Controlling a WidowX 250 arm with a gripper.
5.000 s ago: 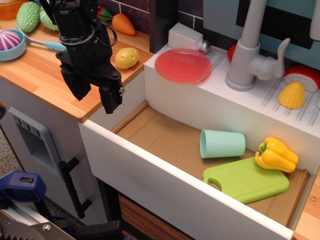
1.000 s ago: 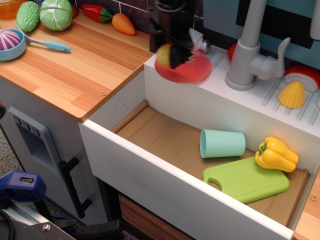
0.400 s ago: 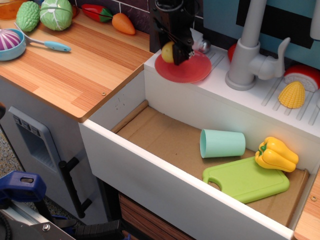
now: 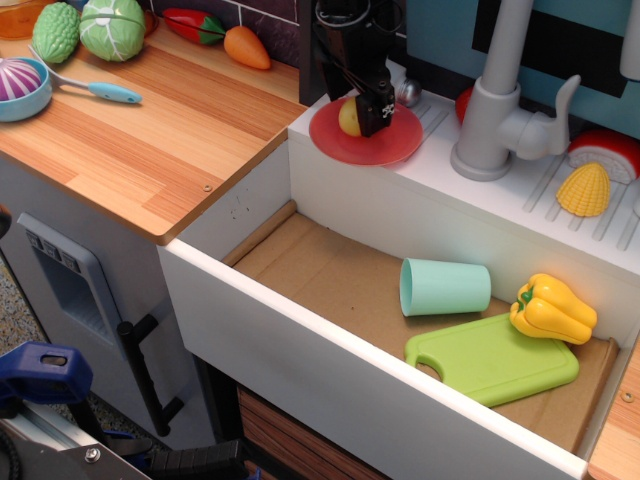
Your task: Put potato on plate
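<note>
Potato [image 4: 349,117] down over the middle of the plate [image 4: 333,143], only its pale-yellow left side showing past the black hand [image 4: 362,112], apparently touching the plate though the contact point is hidden. Hand closed around the potato from above, one dark finger [image 4: 377,108] covering its right half. Plate, pink-red and round, resting on the white ledge [image 4: 420,195] behind the sink basin, just left of the grey faucet [image 4: 497,95]. Beside the hand on the ledge, a small round grey knob [image 4: 407,93]. Further right along the ledge, past the faucet, a ridged yellow shell-shaped toy [image 4: 584,190] with a red-and-white toy [image 4: 606,152] just behind it. Down in the basin, on its brown cardboard floor [image 4: 330,272], a teal cup [image 4: 444,287] lying on its side, a green cutting board [image 4: 492,358] in front of it, and a yellow bell pepper [image 4: 553,308] sitting on the board's far right corner. Off to the left, the wooden surface [image 4: 160,140] with a carrot [image 4: 245,46] and a red pepper [image 4: 192,24] at its back edge, a green cabbage [image 4: 112,27] and a bumpy green vegetable [image 4: 56,32] in the far corner, a blue bowl [image 4: 22,100] holding a purple onion [image 4: 15,78], and a light-blue spoon [image 4: 95,89] lying next to the bowl.
</note>
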